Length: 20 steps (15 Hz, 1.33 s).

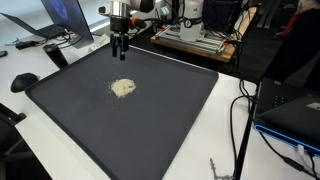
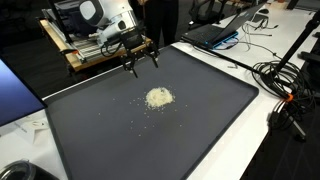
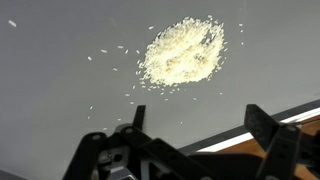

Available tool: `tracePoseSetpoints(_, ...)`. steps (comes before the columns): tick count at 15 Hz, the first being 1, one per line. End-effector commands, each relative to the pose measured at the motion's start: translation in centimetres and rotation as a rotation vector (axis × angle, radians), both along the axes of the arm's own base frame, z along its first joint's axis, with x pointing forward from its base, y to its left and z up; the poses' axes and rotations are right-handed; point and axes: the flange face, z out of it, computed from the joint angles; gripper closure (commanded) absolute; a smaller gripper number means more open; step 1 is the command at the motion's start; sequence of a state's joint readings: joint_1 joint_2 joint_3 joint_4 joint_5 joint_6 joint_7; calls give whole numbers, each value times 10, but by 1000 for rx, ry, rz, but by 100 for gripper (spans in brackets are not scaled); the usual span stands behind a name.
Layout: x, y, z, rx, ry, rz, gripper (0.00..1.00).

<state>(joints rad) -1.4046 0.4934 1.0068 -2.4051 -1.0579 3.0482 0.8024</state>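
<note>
Above the mat's edge: jaws are hanging from the arm [image 1: 120,14] and pointing down at a slant, close to the side of the mat [image 1: 160,120] that is running along the wooden rack [image 2: 85,50]
Jaws: standing wide apart and gripping nothing; in the wrist view both black fingers [image 3: 272,140] are showing at the bottom, with only bare mat lying between them
Rice [image 3: 182,52]: lying in a small pale heap near the middle of the mat, apart from the jaws and touching neither finger; it is showing in both exterior views, rice [image 1: 123,88] and rice [image 2: 158,97]
Grains [image 3: 105,55]: lying loose around the heap, thinning out toward the jaws
Mat: dark grey, lying flat and covering most of the white desk [image 1: 210,140]
Laptop [image 2: 225,32]: sitting open on the desk beyond one corner of the mat, well apart from the rice
Cables [image 2: 285,80]: trailing over the desk beside the mat, near the laptop
</note>
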Motion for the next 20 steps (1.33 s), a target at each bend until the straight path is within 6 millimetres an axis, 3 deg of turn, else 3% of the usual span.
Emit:
tracePoseSetpoints(1, 24, -23, 36, -8, 40, 58, 0)
tracePoseSetpoints(5, 42, -57, 73, -38, 150, 114, 0)
tracePoseSetpoints(9, 60, -81, 88, -4, 202, 172, 0)
tracePoseSetpoints(15, 90, -98, 82, 101, 258, 220, 0)
tracePoseSetpoints(20, 119, -91, 65, 66, 401, 272, 0)
